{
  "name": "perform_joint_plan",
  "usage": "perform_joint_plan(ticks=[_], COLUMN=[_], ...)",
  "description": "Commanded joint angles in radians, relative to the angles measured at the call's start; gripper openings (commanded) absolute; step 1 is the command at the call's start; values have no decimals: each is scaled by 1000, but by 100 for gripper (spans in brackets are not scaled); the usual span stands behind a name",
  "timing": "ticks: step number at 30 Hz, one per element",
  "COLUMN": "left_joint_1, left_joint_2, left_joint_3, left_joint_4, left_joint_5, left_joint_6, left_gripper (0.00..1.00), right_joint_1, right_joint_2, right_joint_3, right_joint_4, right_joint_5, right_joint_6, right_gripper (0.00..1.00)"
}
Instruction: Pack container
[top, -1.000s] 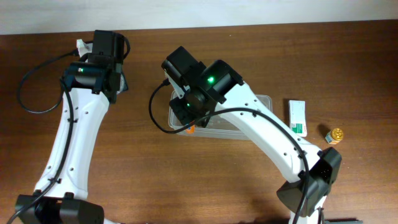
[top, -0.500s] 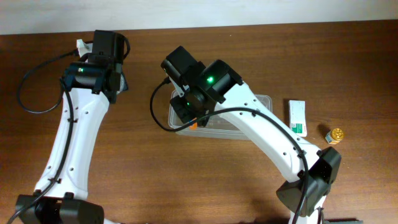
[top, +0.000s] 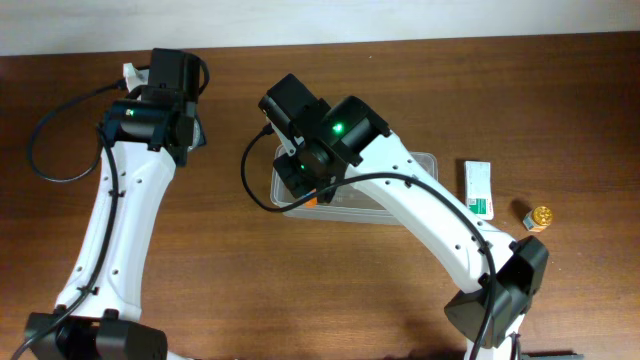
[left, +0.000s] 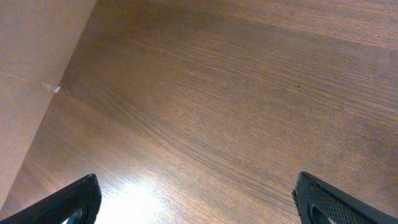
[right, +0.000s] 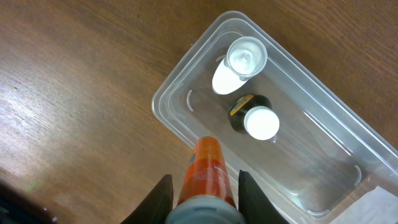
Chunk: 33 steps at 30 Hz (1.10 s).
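Downward, the right claw (right: 205, 194) holds an orange bottle (right: 206, 163) over the container (right: 163, 107).

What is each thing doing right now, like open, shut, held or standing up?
container: open, no lid, two bottles inside.
white bottle: upright inside the container.
dark bottle: upright inside, white cap on.
orange bottle: held over the container's rim.
right gripper: shut on the orange bottle.
left gripper: open, empty.
white-and-green box: lying flat on the table.
gold-topped item: on the table, outside the container.
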Motion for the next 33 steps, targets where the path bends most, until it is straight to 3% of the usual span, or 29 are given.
perform_joint_plan(ticks=[1,33], left_joint_1=[3,3], left_joint_2=[-24,-24], left_joint_3=[16,16], left_joint_4=[-1,-1], left_joint_5=[-18,-18], left_joint_6=[1,1], left_gripper=[99,99], right_joint_1=[6,5], right_joint_2=[24,85], right_joint_3=[9,9], right_joint_4=[5,46], right_joint_5=[16,69], right_joint_6=[-3,-56], right_gripper=[25,24])
